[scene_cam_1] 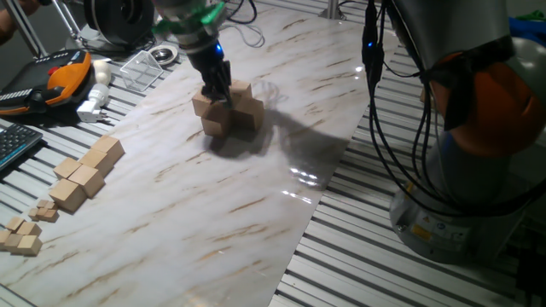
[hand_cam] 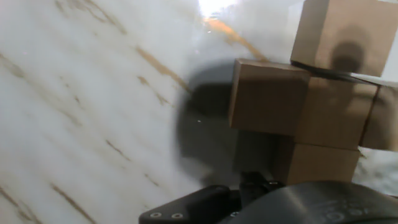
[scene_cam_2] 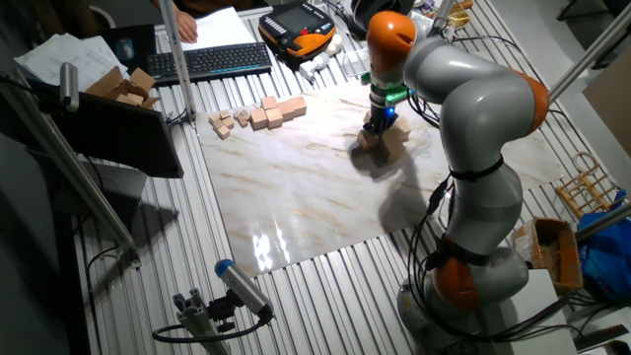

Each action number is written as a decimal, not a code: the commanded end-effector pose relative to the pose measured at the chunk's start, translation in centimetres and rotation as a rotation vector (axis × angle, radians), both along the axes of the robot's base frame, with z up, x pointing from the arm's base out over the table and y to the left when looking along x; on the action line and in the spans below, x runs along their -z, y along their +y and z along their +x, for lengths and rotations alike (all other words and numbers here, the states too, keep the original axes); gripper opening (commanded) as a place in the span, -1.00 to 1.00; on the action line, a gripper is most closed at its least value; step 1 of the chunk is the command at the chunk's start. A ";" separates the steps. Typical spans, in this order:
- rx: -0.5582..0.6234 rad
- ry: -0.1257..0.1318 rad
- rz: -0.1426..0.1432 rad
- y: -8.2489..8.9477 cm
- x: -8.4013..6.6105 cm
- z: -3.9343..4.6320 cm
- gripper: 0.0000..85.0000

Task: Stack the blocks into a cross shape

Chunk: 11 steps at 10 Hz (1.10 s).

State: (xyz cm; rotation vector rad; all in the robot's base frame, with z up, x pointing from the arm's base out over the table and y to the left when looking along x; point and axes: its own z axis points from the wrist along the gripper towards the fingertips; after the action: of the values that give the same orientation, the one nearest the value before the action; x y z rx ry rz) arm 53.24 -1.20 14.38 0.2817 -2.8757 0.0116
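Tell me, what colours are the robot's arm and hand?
The arm is smooth, rounded and silvery grey, with bright orange caps at its joints. A green bracket sits at the wrist, with a small blue light below. The hand is black, and black cables hang beside the arm.

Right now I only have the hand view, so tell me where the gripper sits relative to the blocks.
Observer: In one fixed view the gripper is down at the top of the blocks, fingertips among the upper cubes. It is not gripping one.
Operator: Report any other wood on the table.
Observer: A row of joined cubes lies by the marble slab's edge near the keyboard, well apart from the blocks.
Operator: List anything smaller too.
Observer: Small cubelets lie just beyond that row, nearer the camera.
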 end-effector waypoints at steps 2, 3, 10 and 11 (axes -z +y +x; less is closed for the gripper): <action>0.028 -0.006 0.018 0.1 -2.5 0.04 -1.00; 0.036 -0.021 0.022 -0.1 -3.5 -0.14 -1.00; 0.076 -0.065 0.045 -1.9 -7.0 -1.21 -1.00; 0.076 -0.076 0.042 -2.1 -7.1 -1.29 -1.00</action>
State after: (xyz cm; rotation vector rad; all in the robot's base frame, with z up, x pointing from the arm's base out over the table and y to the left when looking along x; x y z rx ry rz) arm 51.92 -3.35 21.48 0.1836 -2.9651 -0.0536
